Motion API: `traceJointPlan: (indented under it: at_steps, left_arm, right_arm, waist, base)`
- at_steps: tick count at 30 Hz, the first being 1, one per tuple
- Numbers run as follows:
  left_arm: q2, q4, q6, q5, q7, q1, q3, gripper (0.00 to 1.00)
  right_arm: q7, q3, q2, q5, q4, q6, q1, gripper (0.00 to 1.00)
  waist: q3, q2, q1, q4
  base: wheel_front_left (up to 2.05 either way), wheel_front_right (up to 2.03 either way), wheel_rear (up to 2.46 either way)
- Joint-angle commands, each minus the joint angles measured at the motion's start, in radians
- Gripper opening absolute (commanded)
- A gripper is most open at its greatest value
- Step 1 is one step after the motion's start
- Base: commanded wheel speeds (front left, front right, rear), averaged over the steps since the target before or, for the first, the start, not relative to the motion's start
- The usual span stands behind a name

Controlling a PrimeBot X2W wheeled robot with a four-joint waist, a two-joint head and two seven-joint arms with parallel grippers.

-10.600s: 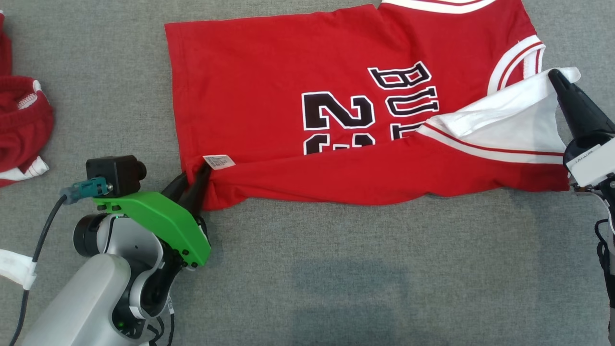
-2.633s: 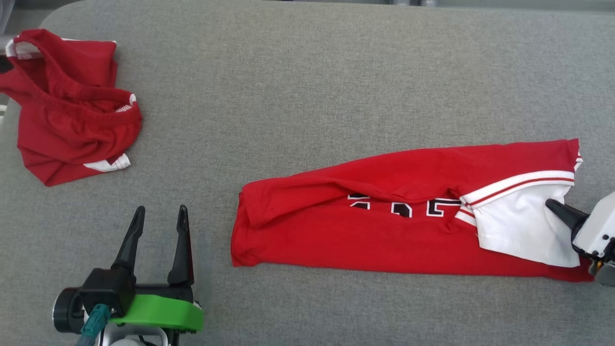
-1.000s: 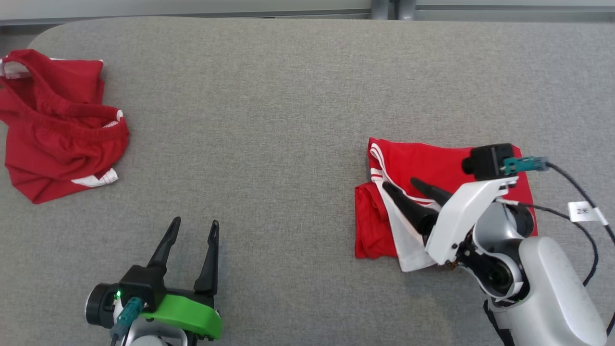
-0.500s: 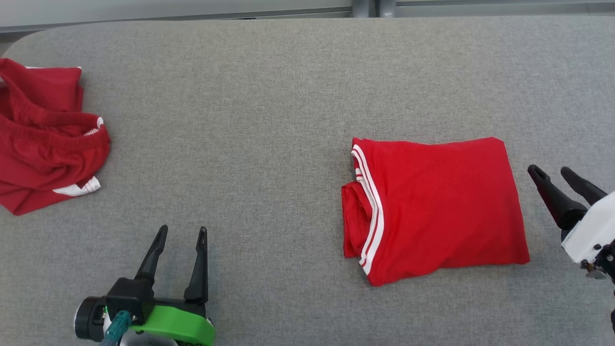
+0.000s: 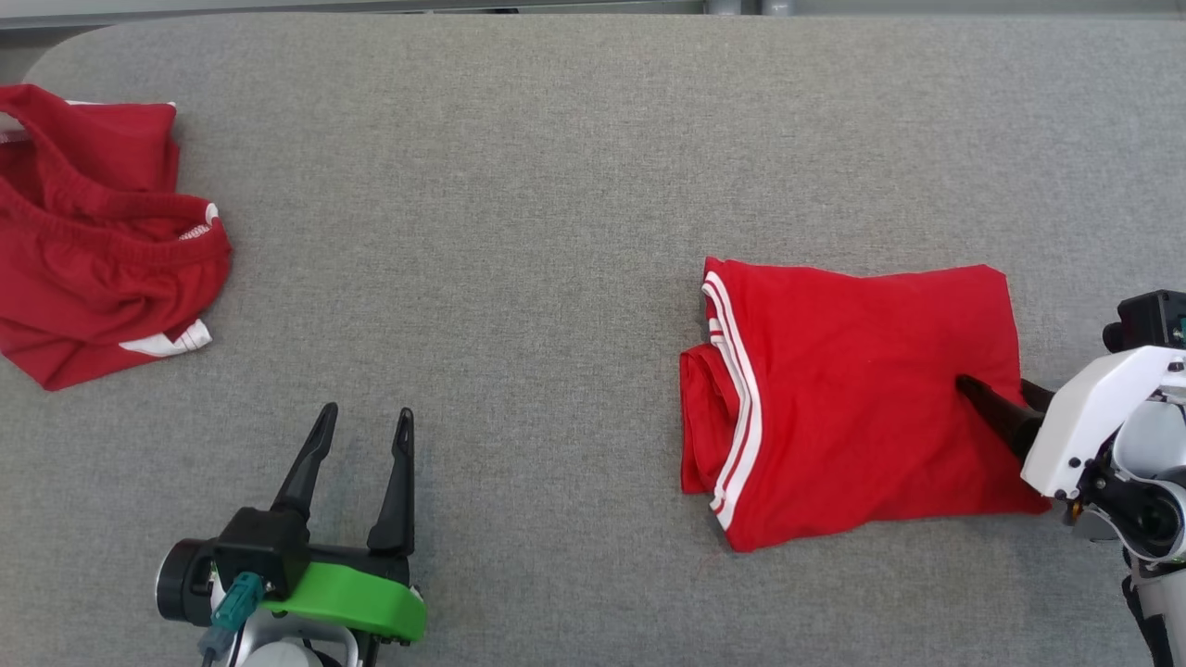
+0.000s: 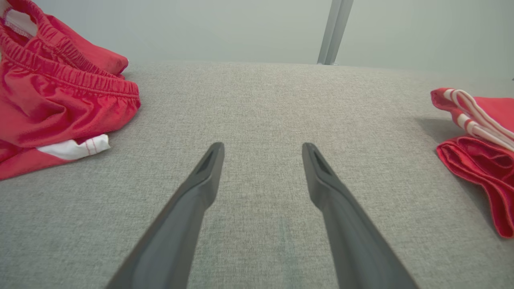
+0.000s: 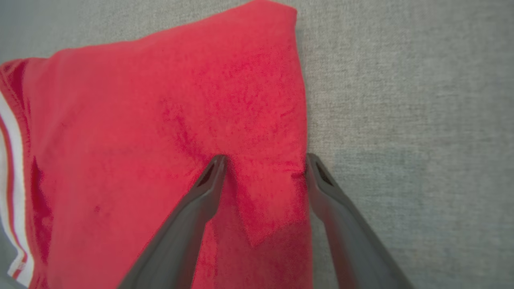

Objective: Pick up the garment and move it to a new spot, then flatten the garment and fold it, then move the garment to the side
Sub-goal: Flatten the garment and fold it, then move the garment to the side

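At the bench's (image 5: 556, 232) left edge, the heap of other red clothes (image 5: 102, 232) lies as it did. Near the front edge, the left gripper (image 5: 365, 415) is drifting slowly. Its fingers are spread wide and hold nothing, with bare grey cloth between them and the garment's striped end well off to their right.

The main change is on the right half. Earlier the garment (image 5: 852, 398) was a long red strip; now it's a compact folded rectangle, white-striped trim on its left side, lying flat towards the bench's right edge. So the folding looks finished, and I'd say only the shift to the side is left.

Half a second ago the right gripper (image 5: 996, 384) stood clear of the garment's right edge. It has since come in over that edge. From its wrist camera, the right gripper (image 7: 265, 158) is still spread and straddles the hem. One finger presses on top of the red cloth (image 7: 160, 140). The other sits just at the border where cloth meets bench, and I can't tell whether it has slid underneath. Nothing is pinched yet.
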Motion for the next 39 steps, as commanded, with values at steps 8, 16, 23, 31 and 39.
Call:
traceJointPlan:
  at_steps: [8,16,23,31,39]
  left_arm:
    - [0.000,-0.025,-0.012,0.021,-0.005,-0.032,0.010,1.00]
    - [0.016,-0.056,-0.013,0.033,-0.004,-0.039,0.014,1.00]
    - [0.054,-0.086,-0.012,0.051,0.020,-0.060,0.011,1.00]
    - [0.082,-0.132,-0.023,0.083,0.073,-0.116,-0.029,1.00]
    - [0.092,-0.174,-0.021,0.105,0.120,-0.144,-0.067,1.00]
  right_arm:
    - [-0.075,0.027,-0.012,0.108,0.072,0.000,-0.060,0.00]
    - [-0.141,-0.014,-0.060,0.086,0.143,0.000,-0.136,0.00]
    - [-0.212,-0.048,-0.087,0.086,0.201,0.000,-0.170,0.00]
    - [-0.347,-0.060,-0.138,0.004,0.266,0.000,-0.238,0.00]
    - [-0.408,-0.082,-0.211,-0.109,0.412,0.000,-0.395,0.00]
  waist:
    - [0.024,0.0068,0.0000,-0.051]
    - [0.056,0.0068,0.0000,-0.178]
    - [0.091,0.0068,0.0000,-0.323]
    - [0.154,0.0068,0.0000,-0.383]
    - [0.211,0.0068,0.0000,-0.367]
  base:
    - [0.00,0.00,0.00]
    - [0.00,0.00,0.00]
    - [0.00,0.00,0.00]
    - [0.00,0.00,0.00]
    - [0.00,0.00,0.00]
